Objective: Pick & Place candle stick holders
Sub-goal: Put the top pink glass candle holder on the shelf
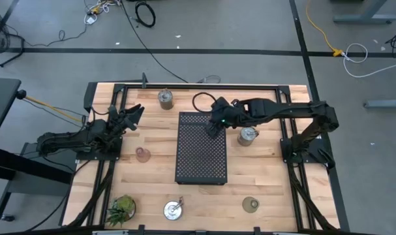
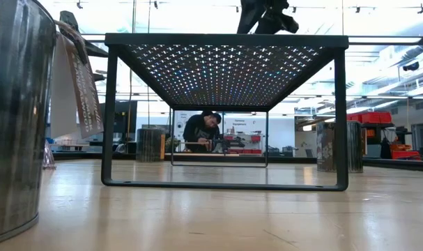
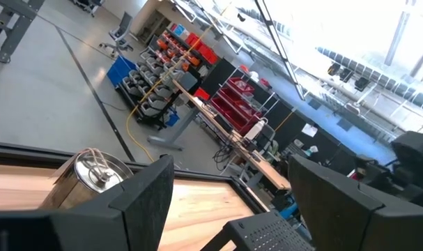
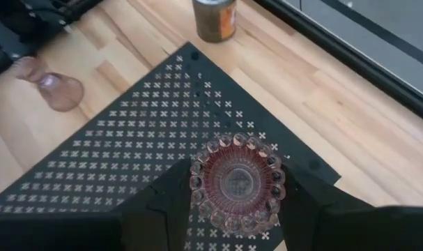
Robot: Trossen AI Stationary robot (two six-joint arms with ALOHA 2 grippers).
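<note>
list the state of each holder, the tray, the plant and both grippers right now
pink glass holder: between the right gripper's fingers, above the tray
second pink holder: on the table, left of the tray
three metal holders: upright on the table
olive-green holder: on the table
black tray: standing on legs
plant: upright
right gripper: shut on the holder
left gripper: open, empty

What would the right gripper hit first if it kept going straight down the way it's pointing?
The right gripper, shut on a pink glass holder, points down at the black perforated tray. Going straight on, the holder would likely meet the tray's top first; the remaining gap is unclear.
</note>
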